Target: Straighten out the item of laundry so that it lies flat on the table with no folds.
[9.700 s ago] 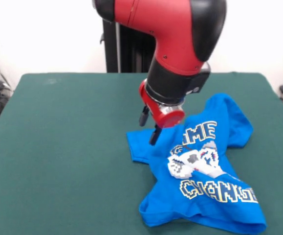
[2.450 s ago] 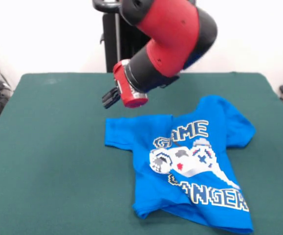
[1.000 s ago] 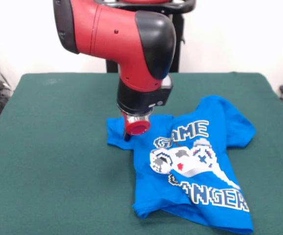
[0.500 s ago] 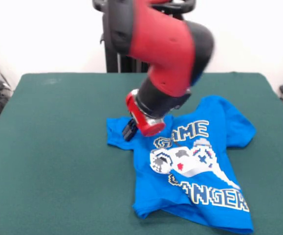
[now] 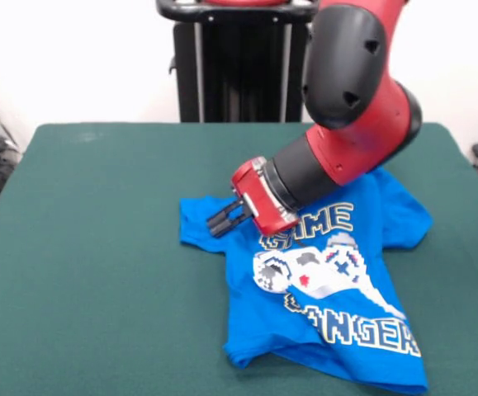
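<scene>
T-shirt (image 5: 321,280) lies print-side up on the green worktop (image 5: 90,247), right of centre and toward the near edge in the front view. Body is mostly spread; the sleeve on the pic's left is bunched w/ a turned edge near the pincer, and the hem at the lower left shows a curl and small fold. Sleeve on the pic's right looks rounded, prob. tucked under in part. Pincer (image 5: 220,220) points sideways toward the pic's left, tilted low over the bunched sleeve; its dark fingers sit close together and appear shut, w/ blue cloth seen in the gap between them. Whether the tips touch the fabric cannot be told from this angle. Arm (image 5: 346,124) crosses above the shirt's upper part and hides the collar area. Judgement: task is partly done; remaining work is the left-side sleeve and the hem. Risks from here: (1) a sideways sweep w/ the pincer low could drag the sleeve inward and add folds instead of removing them; (2) a grasp taken too deep may catch both fabric layers, so the whole shirt shifts rather than the fold opening; (3) pulling toward the near edge may carry the hem off the worktop, as it already lies close to that edge
</scene>
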### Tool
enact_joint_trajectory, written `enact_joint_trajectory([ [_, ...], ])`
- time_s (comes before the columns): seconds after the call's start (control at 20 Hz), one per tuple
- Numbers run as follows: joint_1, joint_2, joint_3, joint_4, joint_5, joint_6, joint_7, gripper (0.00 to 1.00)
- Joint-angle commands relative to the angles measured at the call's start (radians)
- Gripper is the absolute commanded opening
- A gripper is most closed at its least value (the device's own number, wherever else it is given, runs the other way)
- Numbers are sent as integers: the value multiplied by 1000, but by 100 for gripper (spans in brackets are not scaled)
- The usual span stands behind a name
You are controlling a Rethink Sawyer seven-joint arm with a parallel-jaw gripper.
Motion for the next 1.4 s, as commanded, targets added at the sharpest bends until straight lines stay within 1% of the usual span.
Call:
enact_joint_trajectory([
  [0.05,20,169,-10,-22,72,58,344,0],
  [0.15,41,206,-58,-38,61,71,370,0],
  [0.25,47,238,-92,-45,55,54,387,0],
  [0.4,36,275,-125,-51,49,-14,393,0],
  [0.6,20,308,-153,-42,46,-105,389,0],
  [0.75,6,303,-136,-33,72,-149,360,0],
  [0.95,-3,260,-84,-8,114,-169,303,0],
  [1.2,-13,154,-26,68,127,-167,194,0],
  [1.3,-28,83,11,108,135,-161,119,0],
  [1.4,-45,-36,63,172,146,-126,12,0],
])
